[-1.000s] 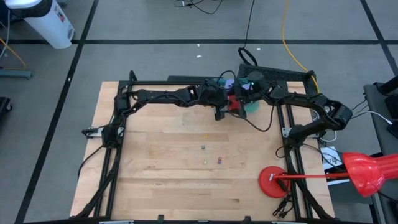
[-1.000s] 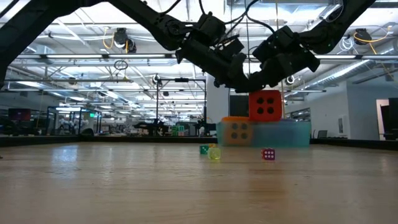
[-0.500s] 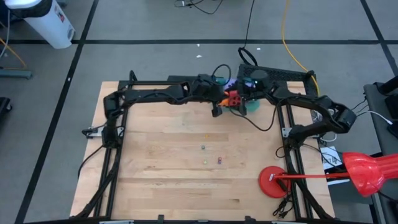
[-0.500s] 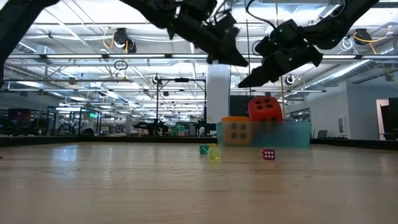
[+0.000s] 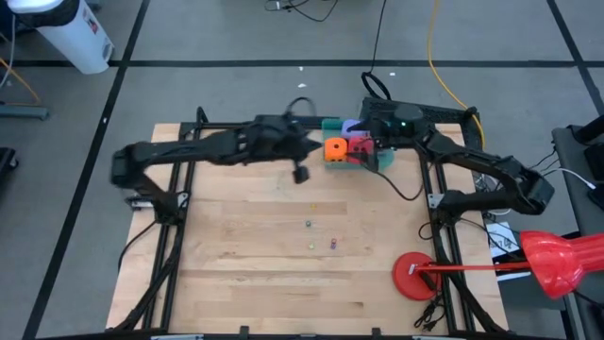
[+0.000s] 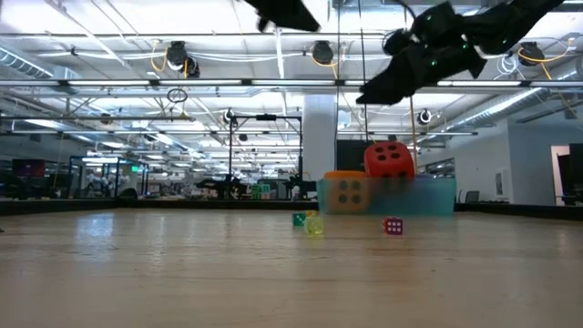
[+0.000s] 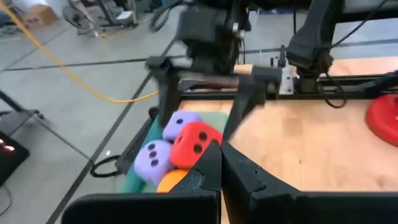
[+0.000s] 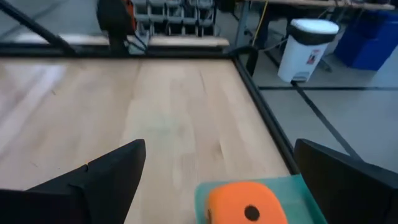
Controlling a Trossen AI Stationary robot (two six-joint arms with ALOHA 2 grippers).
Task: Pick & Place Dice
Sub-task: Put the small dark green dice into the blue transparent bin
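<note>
Bright, even light comes from ceiling strip lamps (image 6: 228,41) that glare white in the low view. Shadows on the table (image 5: 245,264) are faint. Motion blur smears the left arm (image 5: 203,148); both wrist views are soft.

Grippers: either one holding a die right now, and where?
Nothing held. Left gripper is shut and empty; right gripper is open above the red die. The red die sits in the pile.

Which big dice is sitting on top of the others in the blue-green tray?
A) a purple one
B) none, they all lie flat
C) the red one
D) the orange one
C: the low view shows the red dice perched higher than the orange dice in the teal tray, and the left wrist view shows it resting atop the purple dice.
</note>
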